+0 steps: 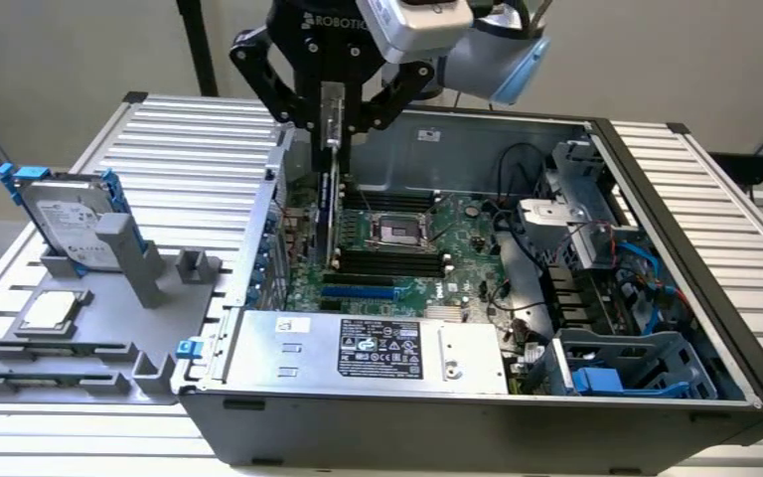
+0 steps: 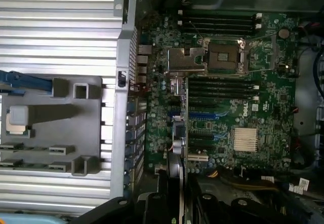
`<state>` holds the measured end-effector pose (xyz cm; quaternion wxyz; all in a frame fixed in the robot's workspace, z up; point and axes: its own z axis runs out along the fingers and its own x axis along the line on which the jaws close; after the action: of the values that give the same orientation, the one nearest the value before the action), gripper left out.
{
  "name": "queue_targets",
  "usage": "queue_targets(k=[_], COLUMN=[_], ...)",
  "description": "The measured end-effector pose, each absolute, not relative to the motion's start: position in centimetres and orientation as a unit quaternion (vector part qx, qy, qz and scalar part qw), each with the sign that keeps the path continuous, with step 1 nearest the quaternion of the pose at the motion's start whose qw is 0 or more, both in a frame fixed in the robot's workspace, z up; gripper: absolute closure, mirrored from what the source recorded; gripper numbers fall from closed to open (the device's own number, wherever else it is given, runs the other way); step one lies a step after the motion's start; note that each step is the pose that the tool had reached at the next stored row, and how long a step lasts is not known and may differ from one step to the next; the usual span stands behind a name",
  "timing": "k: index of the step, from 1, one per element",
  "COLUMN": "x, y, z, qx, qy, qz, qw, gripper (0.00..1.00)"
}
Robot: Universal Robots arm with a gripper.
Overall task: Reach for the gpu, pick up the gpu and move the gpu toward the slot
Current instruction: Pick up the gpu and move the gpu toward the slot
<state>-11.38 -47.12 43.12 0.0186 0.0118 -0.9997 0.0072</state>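
So the black two-fingered gripper [image 1: 333, 124] is clamped on the top edge of the gpu [image 1: 329, 214], a thin flat card hanging edge-on and upright straight below the fingers, over the open case. In the wrist view the card [image 2: 175, 153] runs out from the gripper as a narrow silvery strip. Right under its lower edge sits the green motherboard [image 1: 415, 248], densely populated, with a square metal CPU socket [image 1: 396, 231], black memory slots and a blue expansion slot [image 1: 358, 293]. A bit further out there's the boxy silver power supply [image 1: 369, 348] with a black label, all inside the dark grey steel computer case [image 1: 488, 427]. Beyond the case wall, a grey plastic fixture [image 1: 103, 308] holds a silver hard drive with blue rails [image 1: 71, 224] and a small square silver chip [image 1: 53, 310]. Everything rests on a ribbed aluminium table [image 1: 183, 149].
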Motion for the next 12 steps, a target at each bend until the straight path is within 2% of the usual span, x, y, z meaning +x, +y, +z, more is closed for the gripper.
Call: queue_targets(k=[12], x=[-6.5], y=[-44.4], z=[41.8], qx=[0.012], qy=[-1.0], qz=[0.007], qw=[0.019], gripper=[0.74])
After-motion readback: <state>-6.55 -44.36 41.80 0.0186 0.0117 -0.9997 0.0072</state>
